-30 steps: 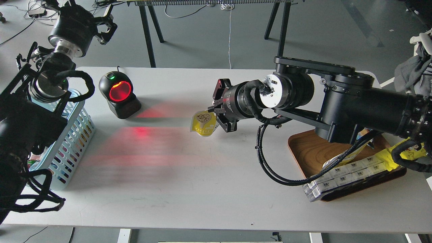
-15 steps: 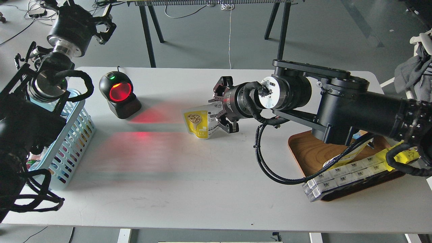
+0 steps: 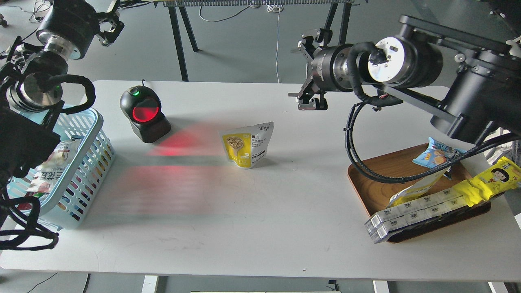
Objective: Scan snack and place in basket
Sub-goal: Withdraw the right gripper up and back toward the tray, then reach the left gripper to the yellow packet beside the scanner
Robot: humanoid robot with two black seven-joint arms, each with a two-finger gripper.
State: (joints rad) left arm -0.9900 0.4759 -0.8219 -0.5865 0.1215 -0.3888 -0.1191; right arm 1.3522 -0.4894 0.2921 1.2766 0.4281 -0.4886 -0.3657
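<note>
The snack (image 3: 246, 145), a white and yellow pouch with a picture of beige balls, stands upright on the white table, just right of the scanner's red light patch. My right gripper (image 3: 308, 72) is open and empty, raised above the table's far edge, well up and to the right of the pouch. The light blue basket (image 3: 94, 129) sits at the table's left edge with some packets inside. My left gripper (image 3: 106, 23) is high at the top left, above the basket; its fingers are dark and partly cut off.
A black barcode scanner (image 3: 143, 113) with a red glowing window stands left of the pouch. A brown wooden tray (image 3: 376, 185) at the right holds a small blue packet (image 3: 436, 154), a yellow cartoon-face packet (image 3: 495, 177) and a row of white boxes (image 3: 413, 211).
My right gripper has let go of the pouch, which now stands on the table, and has lifted up and to the right. My left arm has shifted up and left, uncovering the basket.
</note>
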